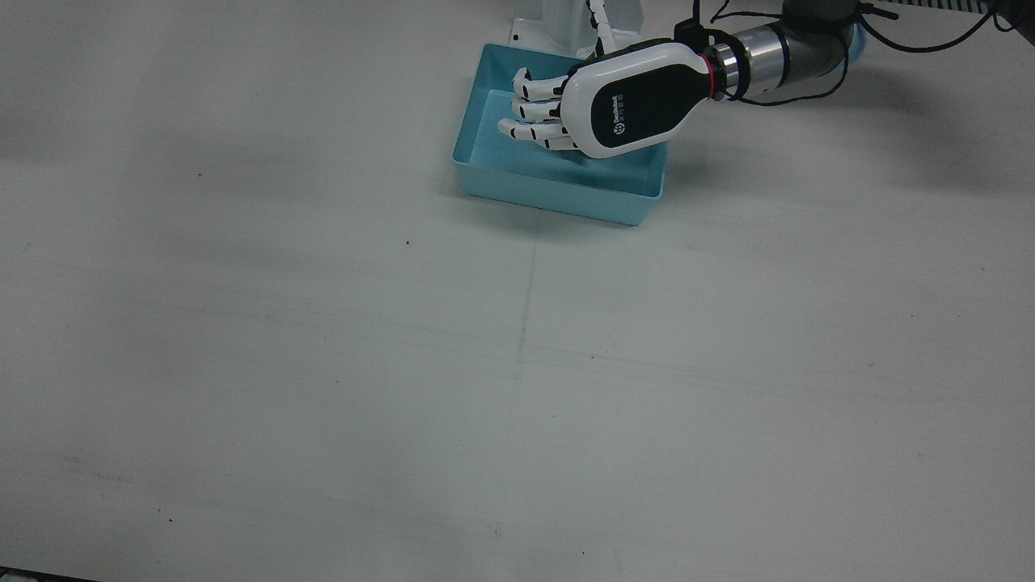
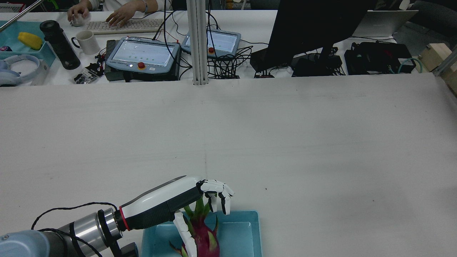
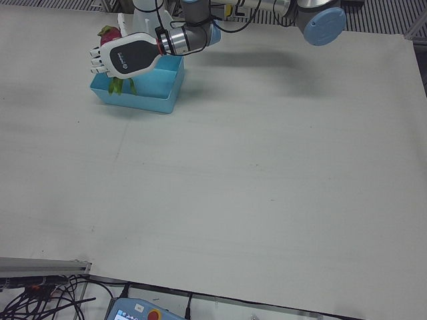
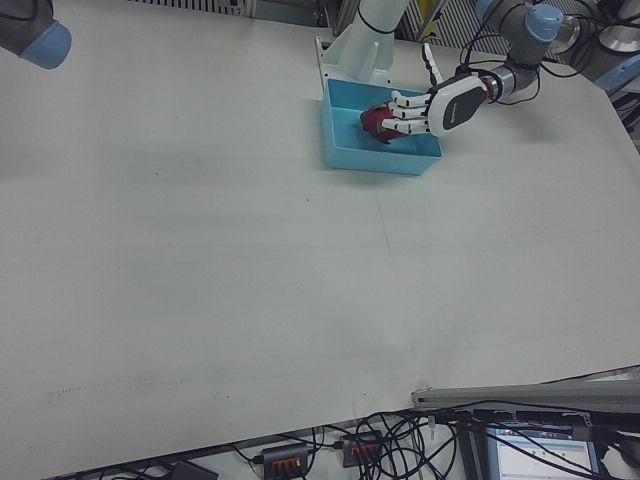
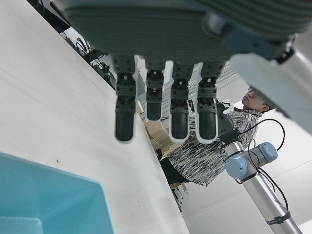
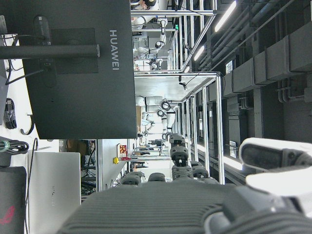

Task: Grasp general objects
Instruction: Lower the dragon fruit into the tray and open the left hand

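**Dragon fruit over the tray, left hand holding it**

Dragon fruit is in the air over the blue tray at the robot's edge of the table, near the pedestal; its pink body and green scales show in the rear view, and the right-front view gives a glimpse of pink under the fingers. The left hand hangs over the tray with its fingers curled down above the fruit and the thumb lying alongside its flank; the fruit is gripped, though the front view hides it under the palm and the left hand view shows only spread fingertips against the room beyond.

To do this step well, I judge: seat the palm over the thick pink body, not the soft green tips; bring thumb and fingers onto opposite flanks before closing; close gently, since the skin looks smooth and the shape tapers; keep clear of the tray wall; lift straight up.

The right hand appears only in its own camera, holding nothing visible; its pose is unclear.
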Available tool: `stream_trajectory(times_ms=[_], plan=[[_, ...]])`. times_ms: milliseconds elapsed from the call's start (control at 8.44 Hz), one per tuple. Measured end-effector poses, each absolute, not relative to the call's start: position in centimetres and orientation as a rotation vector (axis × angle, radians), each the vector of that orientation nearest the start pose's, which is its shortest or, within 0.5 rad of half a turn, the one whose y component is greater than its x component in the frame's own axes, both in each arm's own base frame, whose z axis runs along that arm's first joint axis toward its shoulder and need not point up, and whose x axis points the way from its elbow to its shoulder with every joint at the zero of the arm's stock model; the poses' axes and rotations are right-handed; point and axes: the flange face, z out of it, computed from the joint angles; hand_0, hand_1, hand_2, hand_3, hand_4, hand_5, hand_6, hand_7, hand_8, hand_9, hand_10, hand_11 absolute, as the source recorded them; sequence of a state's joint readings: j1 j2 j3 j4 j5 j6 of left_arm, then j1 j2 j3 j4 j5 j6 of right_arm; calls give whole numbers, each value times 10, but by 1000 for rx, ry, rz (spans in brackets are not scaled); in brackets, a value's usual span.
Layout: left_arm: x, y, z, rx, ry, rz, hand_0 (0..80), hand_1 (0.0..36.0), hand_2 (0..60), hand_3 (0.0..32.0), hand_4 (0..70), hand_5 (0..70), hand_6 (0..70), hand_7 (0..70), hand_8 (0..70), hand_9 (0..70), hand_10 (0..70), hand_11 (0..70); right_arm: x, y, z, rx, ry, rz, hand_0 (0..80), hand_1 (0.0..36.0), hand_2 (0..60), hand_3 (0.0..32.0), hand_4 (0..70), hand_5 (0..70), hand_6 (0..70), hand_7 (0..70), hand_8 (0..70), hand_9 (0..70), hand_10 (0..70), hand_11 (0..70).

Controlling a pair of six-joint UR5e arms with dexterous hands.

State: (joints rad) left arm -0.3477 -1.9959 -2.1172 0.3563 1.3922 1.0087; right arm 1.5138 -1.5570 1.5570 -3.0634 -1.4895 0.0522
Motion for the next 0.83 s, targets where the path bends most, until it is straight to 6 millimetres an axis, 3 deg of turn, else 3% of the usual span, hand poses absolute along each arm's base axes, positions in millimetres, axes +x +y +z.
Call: stream_trajectory(times_ms=[237,356,474,830], plan=[[443,-332,253,-129,2244,-708,512,276,600,0,212,700,367,491,253,343,329,486,112,-512,679,38,2266,-2093,0,0,0,0,0,0,0,0,0,0,0,0],[427,-349,255,-94,2240,-728,507,257,600,0,207,700,363,480,258,353,352,515,113,-512,679,38,2266,-2093,0,0,0,0,0,0,0,0,0,0,0,0],[399,-381,261,-30,2233,-771,507,250,600,0,207,700,368,485,259,354,358,522,113,-512,679,38,2266,-2093,0,0,0,0,0,0,0,0,0,0,0,0],[317,-484,315,97,2195,-963,510,211,436,0,191,700,338,445,219,300,303,451,112,-512,679,39,2266,-2094,0,0,0,0,0,0,0,0,0,0,0,0]])
